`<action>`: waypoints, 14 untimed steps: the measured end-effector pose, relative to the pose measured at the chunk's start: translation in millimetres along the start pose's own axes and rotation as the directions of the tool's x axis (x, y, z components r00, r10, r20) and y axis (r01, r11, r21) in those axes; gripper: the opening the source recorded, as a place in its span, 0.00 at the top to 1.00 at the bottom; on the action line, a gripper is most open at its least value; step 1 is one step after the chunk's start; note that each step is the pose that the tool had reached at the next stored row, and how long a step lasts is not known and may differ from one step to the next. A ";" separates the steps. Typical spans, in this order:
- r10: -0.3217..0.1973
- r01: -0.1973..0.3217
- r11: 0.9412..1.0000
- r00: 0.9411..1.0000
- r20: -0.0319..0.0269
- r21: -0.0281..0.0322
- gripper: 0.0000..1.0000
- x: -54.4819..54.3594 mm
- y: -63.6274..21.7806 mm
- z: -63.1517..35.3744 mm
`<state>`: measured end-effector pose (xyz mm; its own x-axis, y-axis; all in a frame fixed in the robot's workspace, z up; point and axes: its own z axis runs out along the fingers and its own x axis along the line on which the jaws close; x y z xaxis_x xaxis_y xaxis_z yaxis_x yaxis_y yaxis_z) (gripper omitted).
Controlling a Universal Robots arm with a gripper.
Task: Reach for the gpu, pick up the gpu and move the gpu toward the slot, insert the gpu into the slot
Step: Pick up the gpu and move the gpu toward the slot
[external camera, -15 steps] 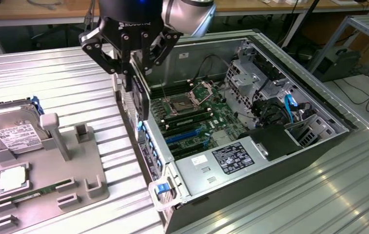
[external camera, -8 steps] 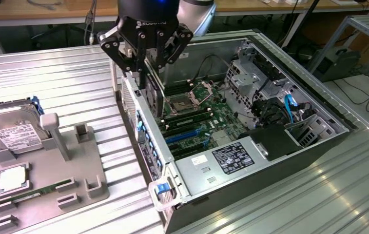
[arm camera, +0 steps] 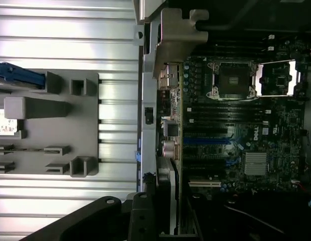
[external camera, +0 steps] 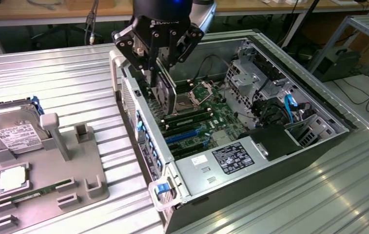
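One card in my hand [external camera: 160, 73] — clenched on the gpu [external camera: 166, 97], held edge-down to meet the blue slot [external camera: 185, 137]. It hangs upper-middle of the exterior view, not yet seated.

Bright overhead light; glare on ribbed metal table [external camera: 340, 195]; computer case [external camera: 301, 161] interior dim, shadowed.

Gripper [external camera: 161, 68]: "ROBOTIQ"; motherboard [arm camera: 276, 150]: seemingly "DELL".
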<state>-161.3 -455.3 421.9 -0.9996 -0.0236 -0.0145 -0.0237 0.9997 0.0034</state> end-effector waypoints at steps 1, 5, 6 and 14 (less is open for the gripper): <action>0.000 0.000 1.000 1.000 0.000 0.000 0.72 -2.5 0.0 0.1; 0.000 0.000 1.000 1.000 0.000 0.000 0.72 -13.7 -0.3 0.4; 0.000 0.000 1.000 1.000 0.000 0.000 0.72 -16.1 -0.4 0.4; 0.000 0.000 1.000 1.000 0.000 0.000 0.72 -37.9 -0.9 1.2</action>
<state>-123.4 -455.3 421.2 -0.9996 -0.0238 -0.0145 -0.0238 0.9997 0.0035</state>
